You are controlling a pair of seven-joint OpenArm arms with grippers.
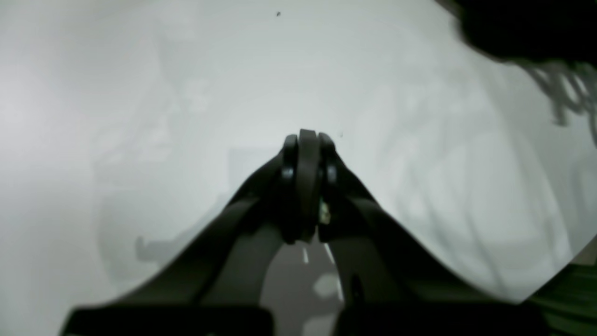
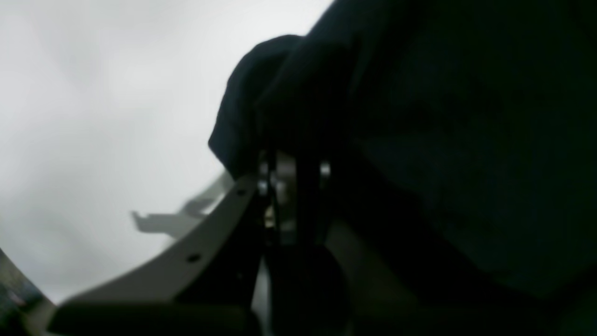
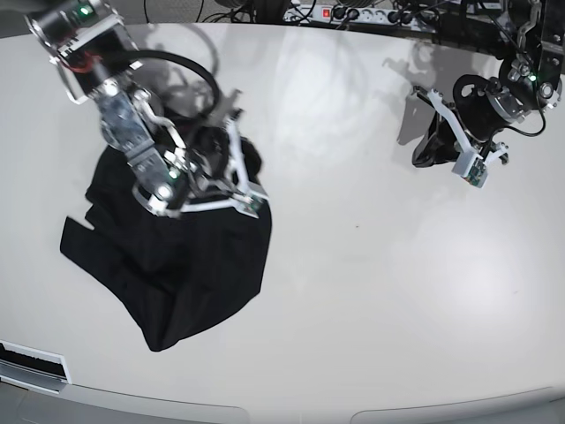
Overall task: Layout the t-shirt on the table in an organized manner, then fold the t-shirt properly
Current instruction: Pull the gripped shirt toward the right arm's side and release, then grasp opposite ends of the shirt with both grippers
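Note:
The black t-shirt (image 3: 177, 274) lies crumpled on the left part of the white table (image 3: 371, 265). My right gripper (image 3: 237, 163) hangs over its upper right part. In the right wrist view this gripper (image 2: 291, 163) is shut on a bunched fold of the t-shirt (image 2: 443, 140), which fills the right side, with bare table (image 2: 93, 93) to the left. My left gripper (image 3: 433, 141) is at the far right, well apart from the shirt. In the left wrist view it (image 1: 305, 137) is shut and empty above the table (image 1: 186, 93).
A power strip and cables (image 3: 353, 13) run along the table's back edge. A pale grey device (image 3: 31, 367) sits at the front left corner. A blurred dark shape (image 1: 527, 23) fills the top right of the left wrist view.

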